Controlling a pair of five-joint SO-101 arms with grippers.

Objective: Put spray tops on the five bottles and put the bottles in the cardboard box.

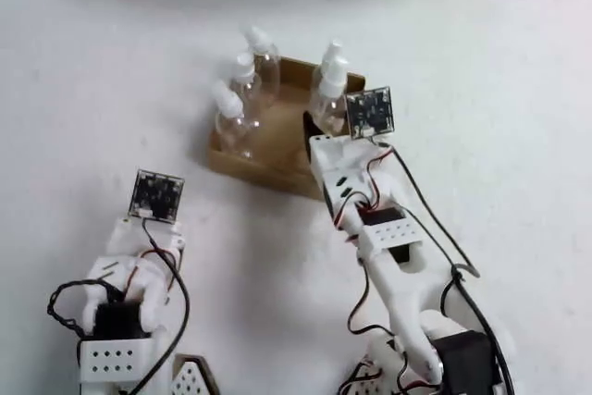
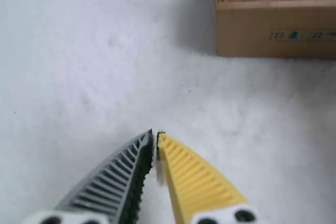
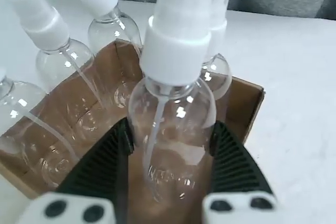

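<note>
Neighbouring bottles (image 3: 56, 59) crowd held bottle (image 3: 173, 124) (upright).

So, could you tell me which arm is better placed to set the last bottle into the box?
Right, probably. The right hand grips the bottle at the cardboard box; the left hand is shut, apart from the box.

4 bottles (image 1: 242, 90) upright in box (image 1: 250, 166), 5th in right gripper, box on table (image 1: 92, 71) ctr, toward far edge.
</note>
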